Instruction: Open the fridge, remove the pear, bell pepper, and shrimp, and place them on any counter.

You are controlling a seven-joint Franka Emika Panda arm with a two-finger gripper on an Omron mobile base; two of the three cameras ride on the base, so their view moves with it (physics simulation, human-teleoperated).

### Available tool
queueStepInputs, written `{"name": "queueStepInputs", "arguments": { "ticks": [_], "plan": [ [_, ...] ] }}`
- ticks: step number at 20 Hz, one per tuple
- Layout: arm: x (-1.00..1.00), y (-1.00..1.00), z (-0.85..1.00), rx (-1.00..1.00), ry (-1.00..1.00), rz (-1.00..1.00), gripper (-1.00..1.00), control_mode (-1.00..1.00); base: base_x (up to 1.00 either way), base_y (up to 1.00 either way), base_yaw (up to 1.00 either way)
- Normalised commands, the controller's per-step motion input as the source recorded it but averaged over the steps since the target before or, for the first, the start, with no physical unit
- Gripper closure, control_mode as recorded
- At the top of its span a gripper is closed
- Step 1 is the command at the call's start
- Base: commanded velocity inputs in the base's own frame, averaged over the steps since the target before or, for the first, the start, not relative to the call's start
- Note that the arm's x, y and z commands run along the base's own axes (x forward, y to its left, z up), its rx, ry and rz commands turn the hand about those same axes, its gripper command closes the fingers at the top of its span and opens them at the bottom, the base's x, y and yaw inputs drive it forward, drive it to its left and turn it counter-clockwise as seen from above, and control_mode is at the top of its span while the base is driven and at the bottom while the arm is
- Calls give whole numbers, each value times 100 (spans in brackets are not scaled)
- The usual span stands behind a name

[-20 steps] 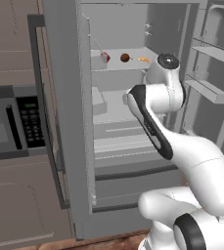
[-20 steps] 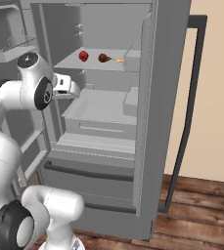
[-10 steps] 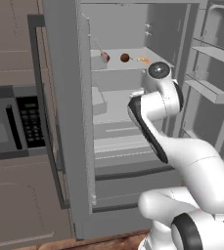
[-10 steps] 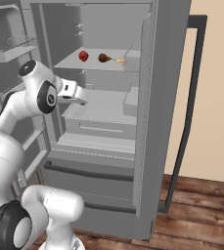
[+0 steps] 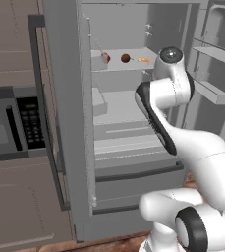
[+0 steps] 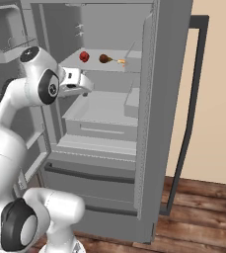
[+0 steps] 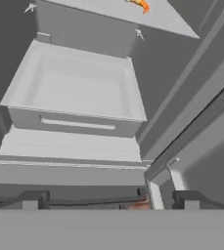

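Note:
The fridge [image 5: 65, 98] stands with both doors open. On its upper shelf lie the red bell pepper [image 5: 105, 57], the brownish pear [image 5: 126, 58] and the orange shrimp [image 5: 144, 60], seen again as bell pepper [image 6: 84, 56], pear [image 6: 104, 59] and shrimp [image 6: 120, 62]. My gripper [image 6: 84, 90] hangs inside the fridge opening, just below and left of that shelf, touching none of the food. In the hand view the gripper [image 7: 108, 200] is open and empty, looking down at a crisper drawer [image 7: 74, 93], with the shrimp [image 7: 140, 5] at the top edge. The counter is out of view.
A grey microwave [image 5: 15, 123] sits in the cabinets left of the fridge. The left door's bar handle [image 5: 47, 123] and the right door's handle [image 6: 191, 113] jut into the room. Door bins [image 5: 212, 54] flank my arm. Bottom drawers [image 6: 90, 183] are shut above the wood floor [image 6: 203, 207].
My hand dipped slightly, then rose again toward the upper shelf. The jaws stayed wide apart. The pear, bell pepper and shrimp have not moved.

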Motion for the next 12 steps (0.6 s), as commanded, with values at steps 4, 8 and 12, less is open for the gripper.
{"name": "queueStepInputs", "arguments": {
  "ticks": [4,8,12],
  "plan": [
    [-42,-8,52,-11,2,8,-100,-100,0,0,0],
    [-55,-9,39,-9,0,8,-100,-100,0,0,0],
    [-72,-28,27,-5,-1,16,-100,-100,0,0,0]
  ]
}}
